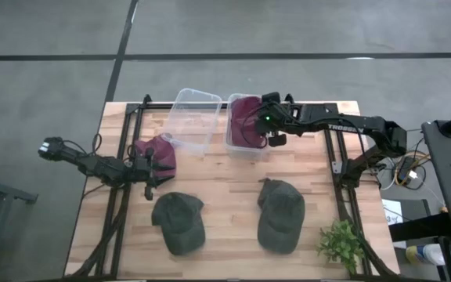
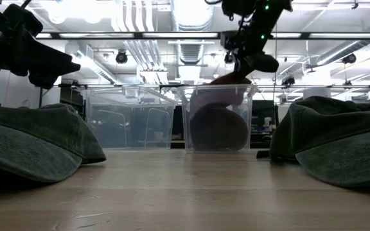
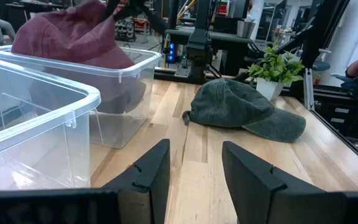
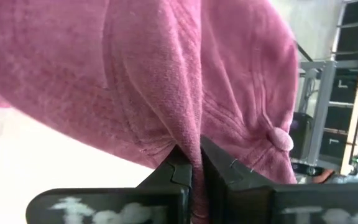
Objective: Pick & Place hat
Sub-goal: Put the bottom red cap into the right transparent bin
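two green hats (image 1: 178,222), two maroon hats (image 1: 245,110), two bins (image 1: 194,119)

Hat (image 1: 245,110) in right bin (image 1: 243,147)

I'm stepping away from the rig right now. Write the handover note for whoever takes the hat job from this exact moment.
Right gripper: shut on the maroon hat, holding it over and partly inside the right clear bin; not yet released.
Left gripper: open, empty, well above the table beside the second maroon hat near the left clear bin, which looks empty.
Two green hats lie on the front of the table, untouched.
Done: one hat brought to a bin.
Left: release it, then probably bin the other three hats.
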